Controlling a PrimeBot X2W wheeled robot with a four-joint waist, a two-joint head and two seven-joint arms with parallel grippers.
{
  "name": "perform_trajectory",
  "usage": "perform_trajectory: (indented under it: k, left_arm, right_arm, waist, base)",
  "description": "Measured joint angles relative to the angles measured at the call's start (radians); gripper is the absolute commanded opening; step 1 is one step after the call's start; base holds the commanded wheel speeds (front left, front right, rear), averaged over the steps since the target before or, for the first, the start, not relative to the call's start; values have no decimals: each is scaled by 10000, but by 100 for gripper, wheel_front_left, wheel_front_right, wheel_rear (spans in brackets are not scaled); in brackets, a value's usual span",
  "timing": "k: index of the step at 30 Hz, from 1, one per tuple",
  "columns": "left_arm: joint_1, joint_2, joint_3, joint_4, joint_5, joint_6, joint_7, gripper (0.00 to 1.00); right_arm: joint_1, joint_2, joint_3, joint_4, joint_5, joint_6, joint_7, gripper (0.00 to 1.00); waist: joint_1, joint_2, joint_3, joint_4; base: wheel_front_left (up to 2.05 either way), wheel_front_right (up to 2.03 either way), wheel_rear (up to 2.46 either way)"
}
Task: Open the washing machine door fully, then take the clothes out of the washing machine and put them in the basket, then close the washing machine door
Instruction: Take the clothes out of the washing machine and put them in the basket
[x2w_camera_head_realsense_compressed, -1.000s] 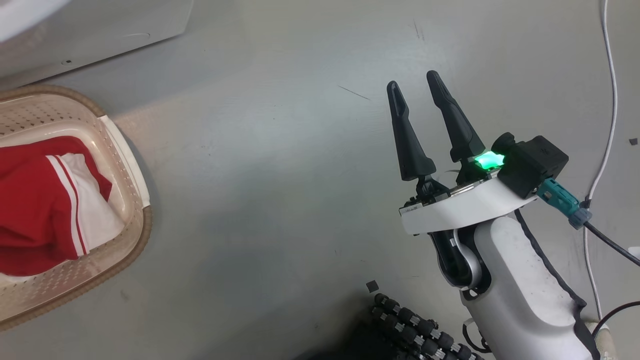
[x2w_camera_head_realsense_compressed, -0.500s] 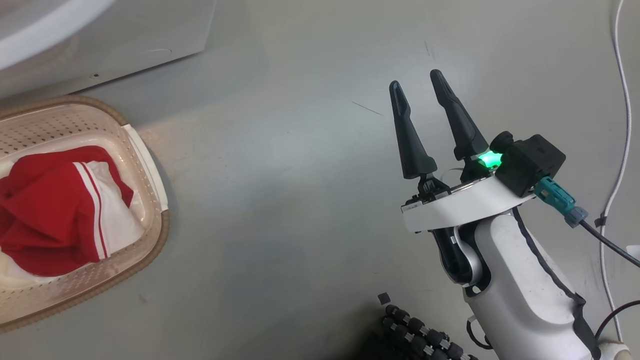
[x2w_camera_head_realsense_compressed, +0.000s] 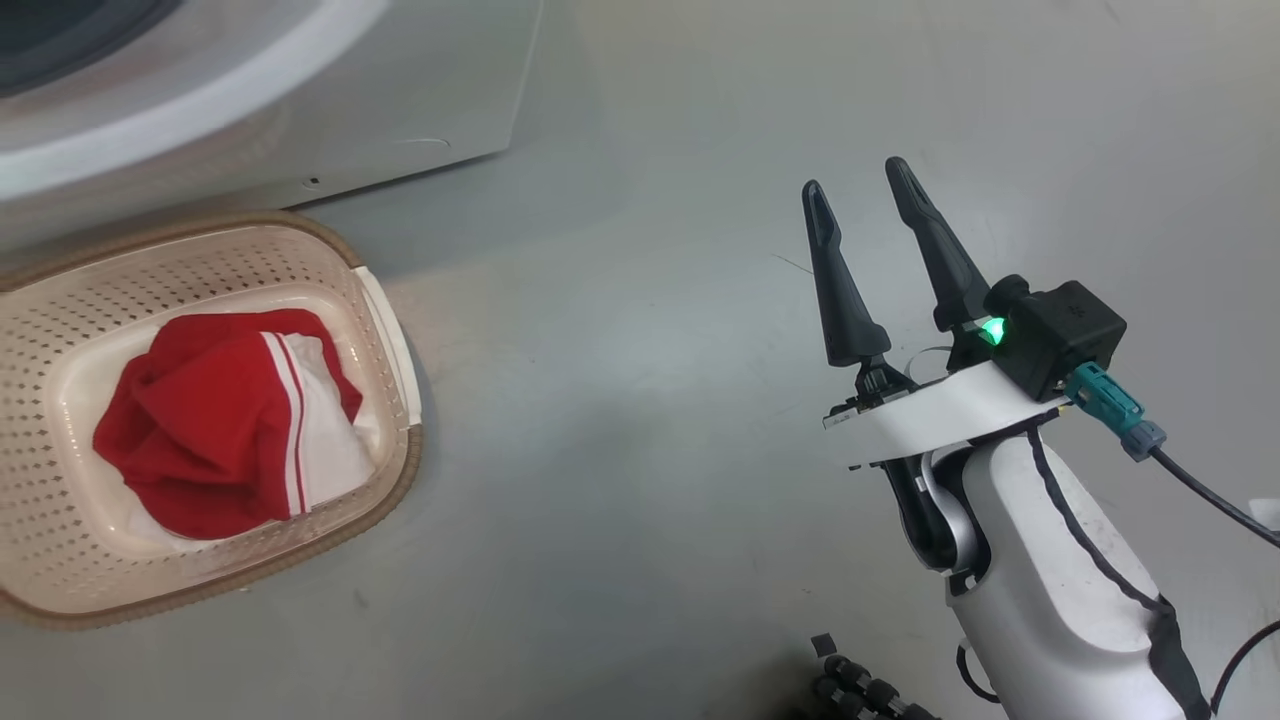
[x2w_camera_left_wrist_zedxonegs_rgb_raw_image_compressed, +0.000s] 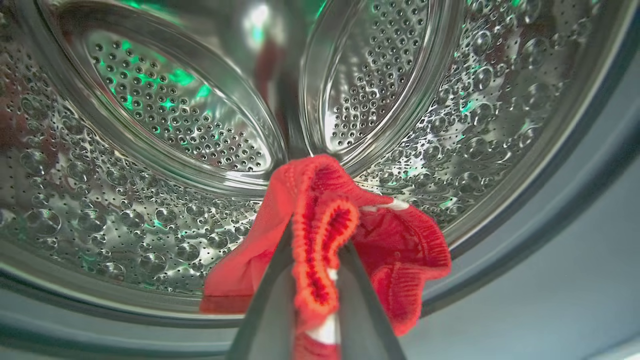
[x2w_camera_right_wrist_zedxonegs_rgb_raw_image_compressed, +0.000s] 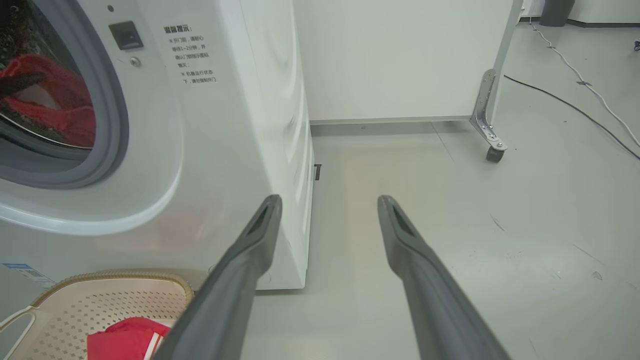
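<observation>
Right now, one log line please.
left gripper: shut on red garment inside drum | right gripper: open, empty | basket: red-and-white garment inside

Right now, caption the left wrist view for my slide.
Left tool pinches red garment inside the washing machine drum.

The washing machine (x2w_camera_head_realsense_compressed: 250, 120) runs off the head view's top and left edges, its front blurred; the basket (x2w_camera_head_realsense_compressed: 50, 330) loses its left end to the same edge. In the left wrist view the tips of the left gripper (x2w_camera_left_wrist_zedxonegs_rgb_raw_image_compressed: 320, 240) are buried in the folds of the red knit garment (x2w_camera_left_wrist_zedxonegs_rgb_raw_image_compressed: 400, 240) — its lower end cut by the bottom edge. From the right wrist, the black printed text (x2w_camera_right_wrist_zedxonegs_rgb_raw_image_compressed: 192, 55) is too small to read, and one of the fingers (x2w_camera_right_wrist_zedxonegs_rgb_raw_image_compressed: 225, 300) of the right gripper (x2w_camera_right_wrist_zedxonegs_rgb_raw_image_compressed: 327, 202) covers part of the basket.
</observation>
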Motion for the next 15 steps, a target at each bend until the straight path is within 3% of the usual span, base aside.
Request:
perform_trajectory:
  k: [15]
  left_arm:
    - [2282, -1267, -82, -1087, -437, 121, -1956, 0]
  right_arm:
    - [768, -35, -688, 596, -867, 151, 2, 100]
  waist:
    - [0, 0, -1263, 1231]
  base:
    - [0, 0, 0]
